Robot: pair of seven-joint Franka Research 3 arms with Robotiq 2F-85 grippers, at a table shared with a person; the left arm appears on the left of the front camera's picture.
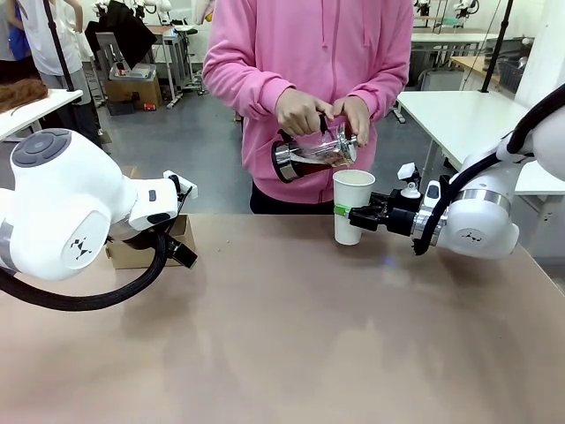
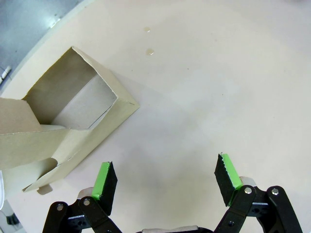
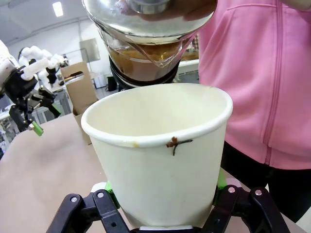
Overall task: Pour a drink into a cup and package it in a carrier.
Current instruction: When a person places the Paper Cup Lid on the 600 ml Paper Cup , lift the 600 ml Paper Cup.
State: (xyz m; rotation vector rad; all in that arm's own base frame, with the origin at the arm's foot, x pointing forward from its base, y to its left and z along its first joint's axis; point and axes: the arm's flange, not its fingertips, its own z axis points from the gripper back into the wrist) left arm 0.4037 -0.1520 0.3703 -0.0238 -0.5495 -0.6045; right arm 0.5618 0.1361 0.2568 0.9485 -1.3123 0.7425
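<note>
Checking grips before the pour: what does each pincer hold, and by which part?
The right pincer grips the cup by its side wall, about halfway down, well below the rim. The left pincer is open, holding nothing.

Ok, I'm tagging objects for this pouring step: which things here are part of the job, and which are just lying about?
In the job: press pot with the drink, tipped by the person's hands; cup, gripped by the right end effector; open cardboard carrier by the open left end effector.
Lying about: small spots on the table.
</note>
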